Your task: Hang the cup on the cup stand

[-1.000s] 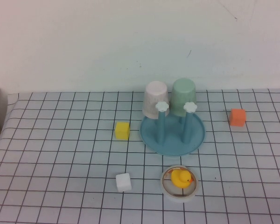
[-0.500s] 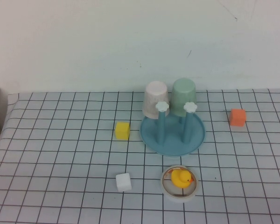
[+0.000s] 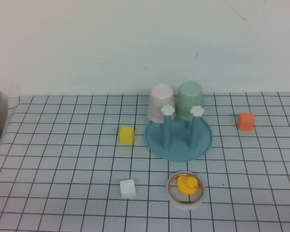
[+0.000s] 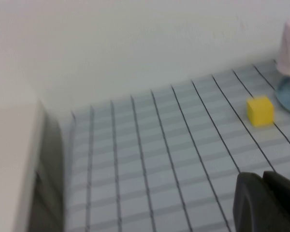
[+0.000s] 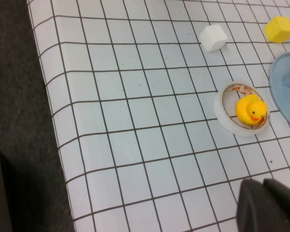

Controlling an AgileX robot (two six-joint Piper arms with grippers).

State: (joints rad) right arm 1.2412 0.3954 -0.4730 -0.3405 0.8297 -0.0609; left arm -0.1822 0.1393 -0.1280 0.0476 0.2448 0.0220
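left claw (image 4: 268, 203) closed, empty, above table | right claw (image 5: 266, 205) closed, empty, near duck (image 5: 250, 109)

A plain off-white wall (image 3: 111, 43) stood ahead of the left claw (image 4: 267, 203), rising straight from the far edge of the table (image 3: 63, 159). It was bare except for a few small dark specks. The table below and ahead of both claws was covered by a white cloth (image 5: 135, 121) ruled with a black grid. Off to the outer side of the left claw, past the table's edge, stood a pale, box-like unit (image 4: 14, 159), shadowed where it met the cloth. Beside the right claw (image 5: 266, 205), the cloth ended at an edge, and dark floor (image 5: 14, 96) lay beyond it. The light was soft and even, casting only faint shadows.
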